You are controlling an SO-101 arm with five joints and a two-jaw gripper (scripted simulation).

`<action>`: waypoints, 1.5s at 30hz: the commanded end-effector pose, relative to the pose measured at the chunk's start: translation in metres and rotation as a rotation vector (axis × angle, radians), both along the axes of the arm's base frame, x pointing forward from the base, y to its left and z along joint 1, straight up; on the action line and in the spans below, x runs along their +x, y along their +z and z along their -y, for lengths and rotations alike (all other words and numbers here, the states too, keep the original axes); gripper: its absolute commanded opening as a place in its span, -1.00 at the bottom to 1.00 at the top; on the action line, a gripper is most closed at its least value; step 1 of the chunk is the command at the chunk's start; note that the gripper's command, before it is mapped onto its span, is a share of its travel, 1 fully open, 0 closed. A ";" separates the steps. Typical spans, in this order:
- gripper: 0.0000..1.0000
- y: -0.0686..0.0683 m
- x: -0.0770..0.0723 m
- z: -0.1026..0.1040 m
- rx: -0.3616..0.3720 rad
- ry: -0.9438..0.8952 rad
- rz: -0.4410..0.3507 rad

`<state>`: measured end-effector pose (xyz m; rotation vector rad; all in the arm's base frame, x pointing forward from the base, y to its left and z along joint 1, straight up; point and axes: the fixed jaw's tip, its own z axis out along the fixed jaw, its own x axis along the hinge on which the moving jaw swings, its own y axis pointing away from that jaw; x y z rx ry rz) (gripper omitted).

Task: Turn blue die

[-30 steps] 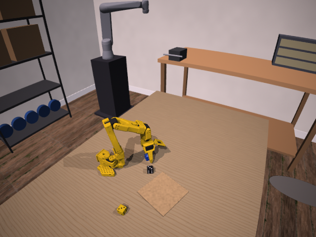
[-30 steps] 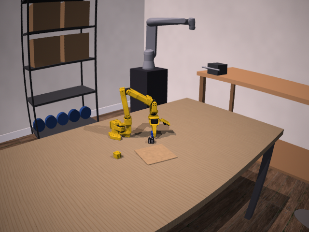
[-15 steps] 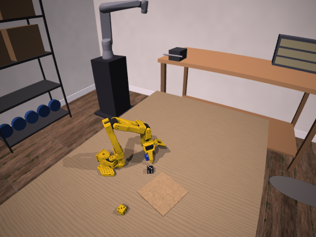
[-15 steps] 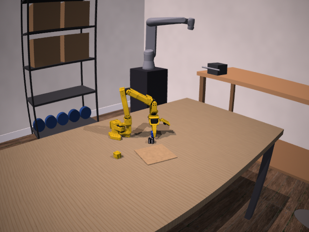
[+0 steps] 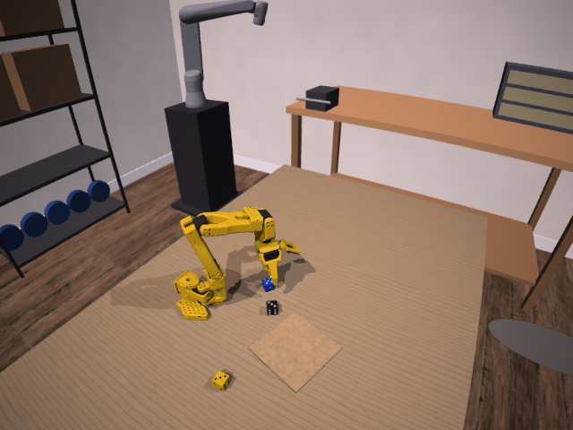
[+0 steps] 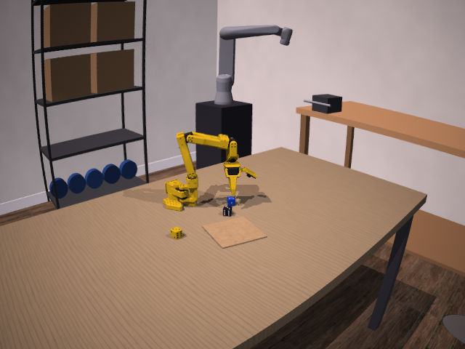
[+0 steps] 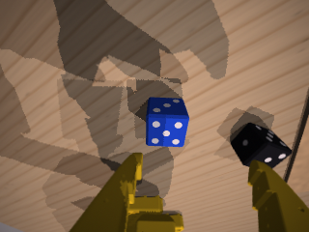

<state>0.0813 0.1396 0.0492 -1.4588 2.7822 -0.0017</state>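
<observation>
Wrist view showed my gripper (image 7: pixel 193 186) open, holding nothing; the blue die (image 7: pixel 166 122) looked small, hard, light — I'd pinch two flat sides.

yellow arm (image 5: pixel 208 252) with black joints, perforated base.
</observation>
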 end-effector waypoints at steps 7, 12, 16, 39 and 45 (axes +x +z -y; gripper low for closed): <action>-0.34 0.029 0.001 -0.003 0.053 0.000 0.033; -0.34 0.029 0.001 -0.003 0.053 0.000 0.033; -0.34 0.029 0.001 -0.003 0.053 0.000 0.033; -0.35 0.047 0.003 -0.007 0.163 0.000 0.103; -0.36 0.063 0.004 -0.008 0.263 0.000 0.168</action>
